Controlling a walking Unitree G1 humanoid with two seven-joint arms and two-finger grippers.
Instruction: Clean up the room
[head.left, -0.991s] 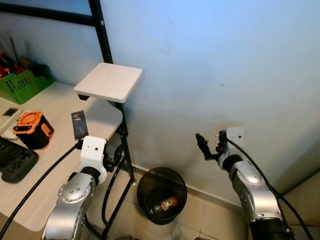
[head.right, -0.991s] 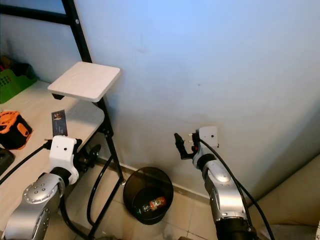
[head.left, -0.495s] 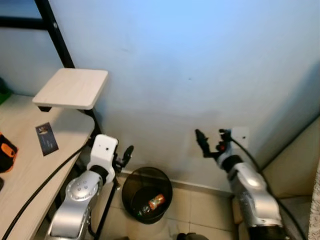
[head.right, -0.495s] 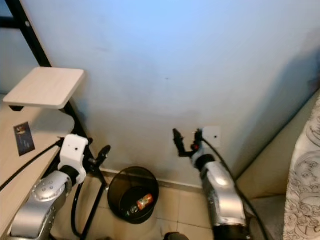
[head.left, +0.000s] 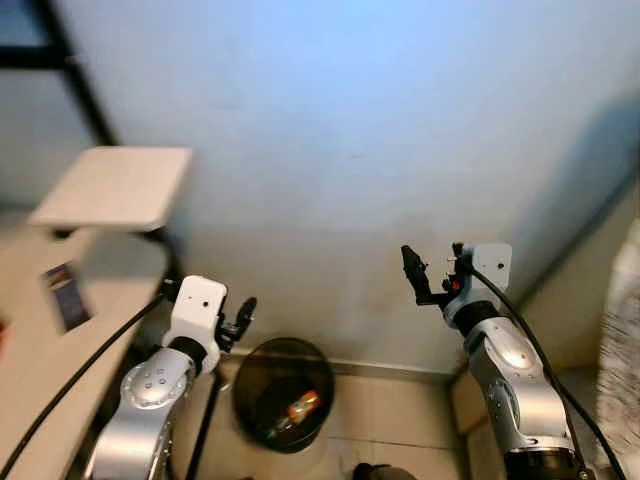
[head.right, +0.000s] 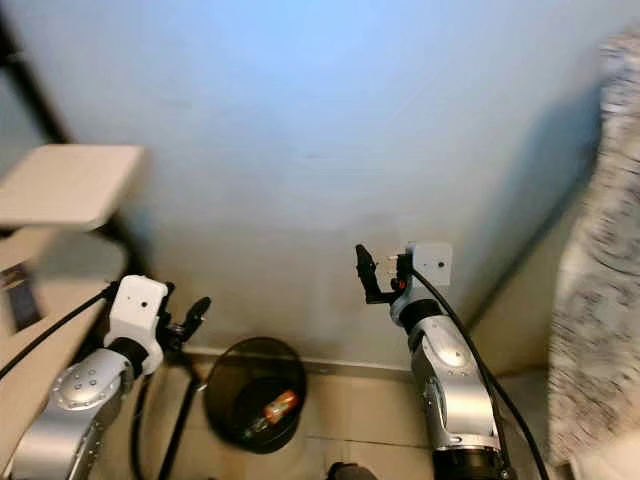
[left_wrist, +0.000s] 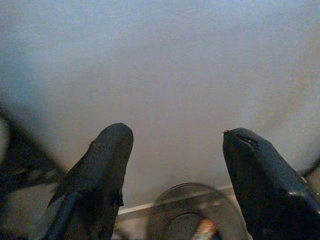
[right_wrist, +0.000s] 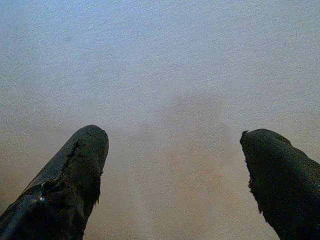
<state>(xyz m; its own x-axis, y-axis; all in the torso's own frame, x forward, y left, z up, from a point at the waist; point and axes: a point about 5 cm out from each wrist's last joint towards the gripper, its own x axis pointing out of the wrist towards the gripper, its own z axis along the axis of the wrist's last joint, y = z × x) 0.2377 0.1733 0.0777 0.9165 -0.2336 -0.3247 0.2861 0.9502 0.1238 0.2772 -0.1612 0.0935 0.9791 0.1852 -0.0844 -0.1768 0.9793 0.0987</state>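
Observation:
A black waste bin (head.left: 243, 398) stands on the tiled floor against the pale wall, with an orange-labelled bottle (head.left: 299, 407) lying inside it. My left gripper (head.left: 243, 312) is held above the bin's left side, open and with nothing in it. In the left wrist view the bin's rim (left_wrist: 176, 192) and the bottle (left_wrist: 204, 229) show low between the fingers (left_wrist: 102, 165). My right gripper (head.left: 412, 272) is raised to the right of the bin, close to the wall. It is open and holds nothing; its fingers (right_wrist: 75, 170) face bare wall.
A light wooden desk (head.left: 45, 345) with a raised shelf (head.left: 115, 187) and a small card (head.left: 62, 296) is at the left, on a black frame. A patterned cloth (head.right: 600, 250) hangs at the far right. Tiled floor (head.left: 400, 440) lies around the bin.
The view has swung to the right: the desk and shelf slid towards the left edge and the patterned cloth came in at the right. Both arms keep much the same pose, grippers still open.

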